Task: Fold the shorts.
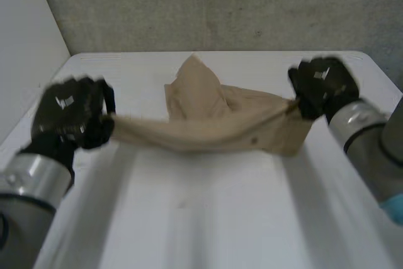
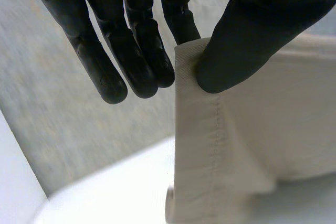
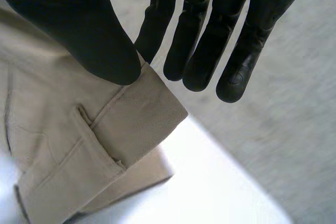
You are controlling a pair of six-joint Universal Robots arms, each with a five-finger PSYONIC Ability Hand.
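You have the beige shorts strung between both hands, so their long axis runs crosswise over the counter, from your left hand to your right hand. Neither hand is the nearer one, since each already has an end. In the left wrist view the thumb presses a stitched edge of the cloth against one finger behind it, while the other fingers hang straight and free. The right wrist view shows the same pinch on the waistband corner, just beside a belt loop. The held edge sags in the middle between your hands. The rest of the garment lies bunched on the far side of it, rising to a rumpled peak near the centre, and seems to rest on the counter there. I judge the coming move turns on that: the loose bulk lies beyond the taut edge, away from you, so drawing the edge toward you should let it trail out flat. The white counter is bare on the near side with plenty of room. Beyond the bunch there is less, before the grey wall.
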